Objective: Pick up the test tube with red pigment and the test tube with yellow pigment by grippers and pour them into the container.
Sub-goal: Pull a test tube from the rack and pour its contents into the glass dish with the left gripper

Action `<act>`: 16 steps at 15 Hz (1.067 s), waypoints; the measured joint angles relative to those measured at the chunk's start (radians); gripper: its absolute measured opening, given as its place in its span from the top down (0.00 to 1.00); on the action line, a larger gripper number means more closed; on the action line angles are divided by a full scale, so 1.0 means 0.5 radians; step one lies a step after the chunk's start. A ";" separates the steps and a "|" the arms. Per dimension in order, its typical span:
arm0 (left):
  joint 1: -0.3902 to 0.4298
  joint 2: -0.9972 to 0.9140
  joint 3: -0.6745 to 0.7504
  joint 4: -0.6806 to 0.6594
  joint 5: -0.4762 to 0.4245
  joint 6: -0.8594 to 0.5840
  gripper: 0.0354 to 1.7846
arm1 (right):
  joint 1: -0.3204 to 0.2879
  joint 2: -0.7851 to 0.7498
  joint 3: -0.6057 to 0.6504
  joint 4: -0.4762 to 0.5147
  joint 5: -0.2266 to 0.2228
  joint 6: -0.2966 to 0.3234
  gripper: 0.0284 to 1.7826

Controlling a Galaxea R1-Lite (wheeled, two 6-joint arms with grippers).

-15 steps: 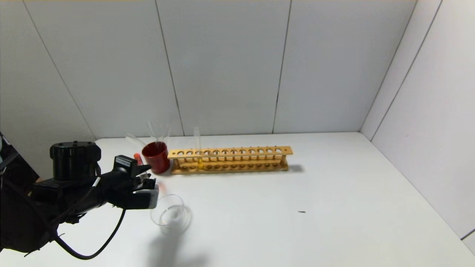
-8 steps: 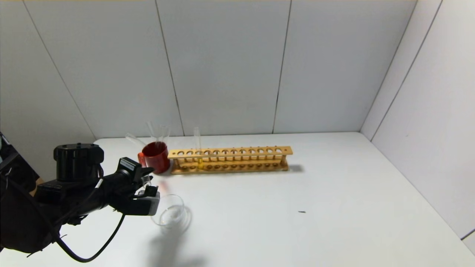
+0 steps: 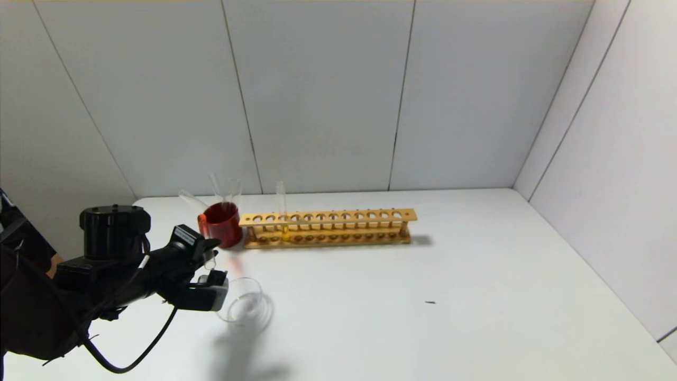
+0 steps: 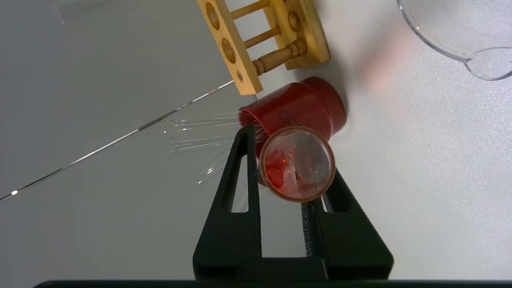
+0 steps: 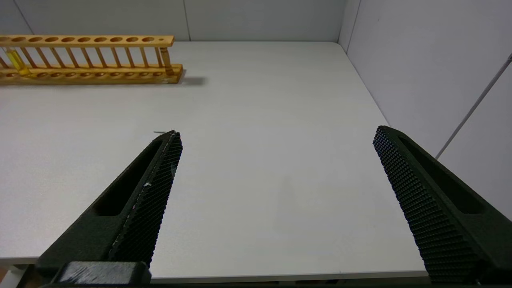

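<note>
My left gripper is shut on the test tube with red pigment and holds it above the table, just left of and behind the container, a clear glass dish. In the left wrist view the tube's open mouth faces the camera between the fingers, with red liquid inside; the container's rim lies off to one side. The test tube with yellow pigment stands in the wooden rack; it also shows in the right wrist view. My right gripper is open and empty over the table's near right part, out of the head view.
A dark red cup with several colourless tubes stands at the rack's left end, right behind my left gripper; it also shows in the left wrist view. White walls close the table at the back and right.
My left gripper has shifted slightly right and turned, so the tube's red end has swung up in front of the red cup and its mouth now shows near the dish.
</note>
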 joint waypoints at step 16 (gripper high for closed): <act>-0.048 0.066 0.021 -0.058 0.054 0.240 0.83 | 0.001 0.000 0.000 0.000 0.001 0.000 0.02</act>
